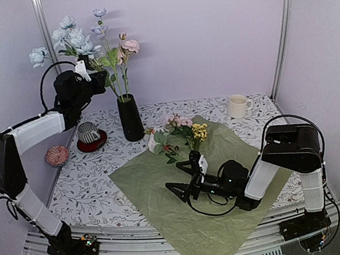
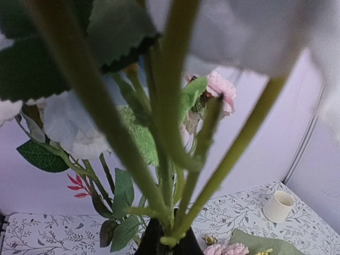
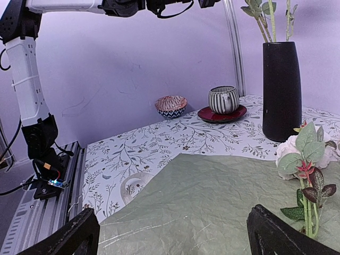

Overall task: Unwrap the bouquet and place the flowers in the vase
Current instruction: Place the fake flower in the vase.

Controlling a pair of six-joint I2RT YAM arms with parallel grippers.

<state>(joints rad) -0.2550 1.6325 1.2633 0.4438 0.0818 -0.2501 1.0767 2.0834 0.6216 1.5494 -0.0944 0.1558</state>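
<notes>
From above, the left arm is reaching high, its gripper (image 1: 92,79) closed among the flowers (image 1: 75,39) standing in the vase (image 1: 131,118). The right gripper (image 1: 181,174) is lying low over the paper wrap (image 1: 167,213). At the left wrist, stems (image 2: 170,106) are crowding the lens, pinched in the closed fingertips. At the right wrist, the fingers (image 3: 71,239) are gaping wide, holding nothing.

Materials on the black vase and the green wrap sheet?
Vase: matte ceramic or coated plastic, can't tell which; dull even black with no glare. Green wrap sheet: likely thin paper; fine crinkles and creases all over, and it lies flat on the table.
</notes>
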